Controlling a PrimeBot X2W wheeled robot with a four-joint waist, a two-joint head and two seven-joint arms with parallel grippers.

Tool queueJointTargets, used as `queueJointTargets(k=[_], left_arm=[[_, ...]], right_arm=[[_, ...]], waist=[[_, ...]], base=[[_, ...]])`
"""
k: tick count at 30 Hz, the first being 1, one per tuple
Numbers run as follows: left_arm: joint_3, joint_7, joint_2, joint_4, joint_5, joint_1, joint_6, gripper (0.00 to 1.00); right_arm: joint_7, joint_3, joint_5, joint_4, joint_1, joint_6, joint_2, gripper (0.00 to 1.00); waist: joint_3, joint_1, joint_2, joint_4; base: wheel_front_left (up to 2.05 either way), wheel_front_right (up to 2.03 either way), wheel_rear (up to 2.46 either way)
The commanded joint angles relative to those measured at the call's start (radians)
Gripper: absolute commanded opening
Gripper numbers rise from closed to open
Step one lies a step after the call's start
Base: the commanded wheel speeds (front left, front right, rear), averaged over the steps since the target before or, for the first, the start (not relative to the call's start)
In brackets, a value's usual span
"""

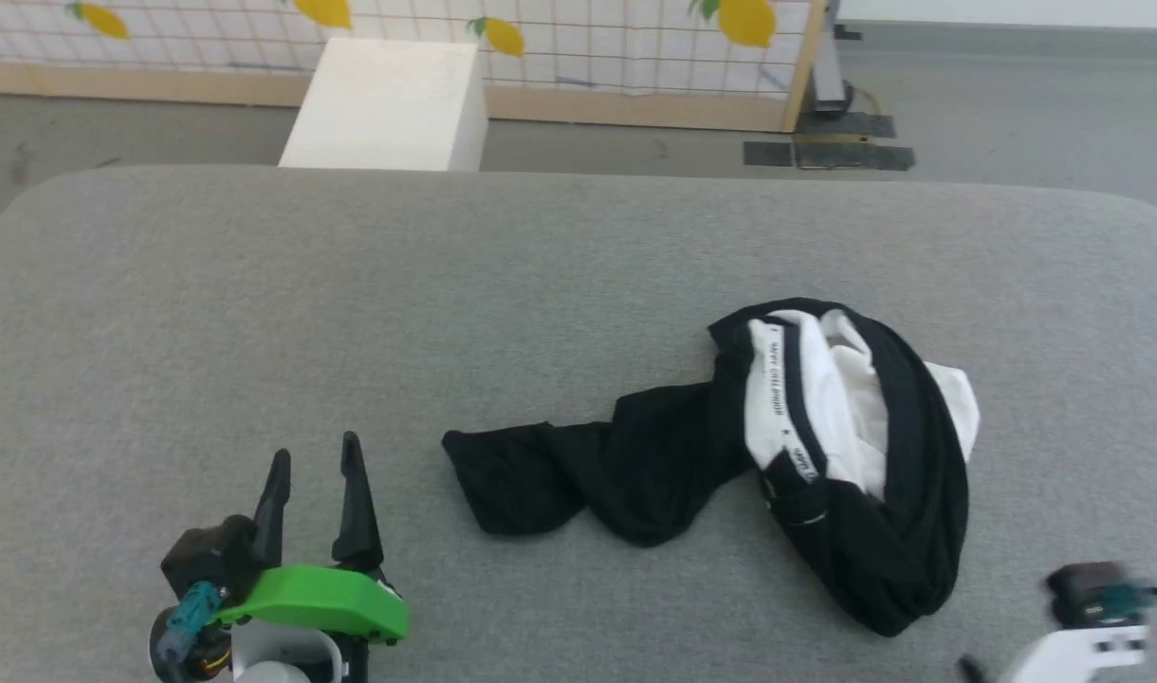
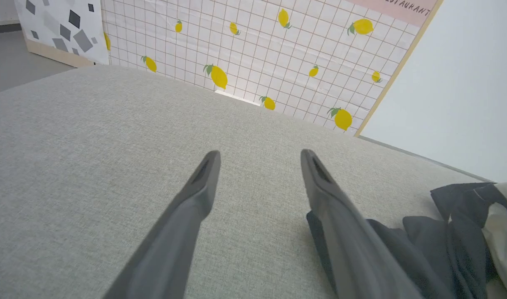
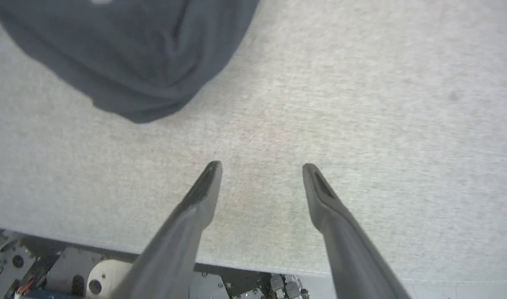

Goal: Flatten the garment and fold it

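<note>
Soft black-and-white long-sleeved garment (image 1: 853, 417) lies bunched in limp folds right of centre on the grey woven-fabric desk (image 1: 256, 285). Its long axis runs left to right, with one twisted black sleeve pointing left. Near that sleeve's tip, the left end effector (image 1: 315, 451) spreads its tapered dark fingers wide. The right end effector (image 3: 262, 166) gapes equally wide.

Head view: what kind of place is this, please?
Probably a staged robot test room, not a home: a wood-framed lemon-print panel, a grey padded table holding a crumpled shirt, and a bare grey floor with a white box.
</note>
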Motion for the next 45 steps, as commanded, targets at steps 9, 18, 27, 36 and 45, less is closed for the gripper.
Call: queueJointTargets(k=[9, 18, 27, 36, 45], left_arm=[[-0.165, 0.057, -0.004, 0.078, 0.068, -0.104, -0.081, 1.0], [-0.469, 0.371, -0.007, 0.322, 0.1, -0.32, -0.154, 1.0], [-0.542, 0.739, 0.002, 0.506, -0.034, -0.401, -0.162, 0.0], [-0.275, 0.439, 0.121, 0.311, -0.114, -0.308, 0.034, 0.0], [-0.017, 0.216, 0.254, 0.155, -0.149, -0.162, 0.203, 0.0]], right_arm=[[-0.408, -0.089, -0.04, -0.003, -0.08, -0.002, 0.053, 1.0], [-0.515, -0.005, -0.017, 0.062, -0.124, -0.002, 0.053, 1.0], [-0.52, 0.045, 0.007, 0.075, -0.151, -0.002, 0.053, 1.0], [-0.516, 0.03, 0.027, 0.085, -0.147, -0.002, 0.054, 1.0], [-0.501, -0.004, 0.009, 0.094, -0.148, -0.002, 0.054, 1.0]], waist=[[-0.011, 0.0, 0.0115, -0.085], [0.024, 0.0, 0.0115, -0.138], [0.042, 0.0, 0.0115, -0.171], [0.018, 0.0, 0.0115, -0.118], [-0.003, 0.0, 0.0115, -0.037]], base=[[0.0, 0.0, 0.0], [0.0, 0.0, 0.0], [0.0, 0.0, 0.0], [0.0, 0.0, 0.0], [0.0, 0.0, 0.0]])
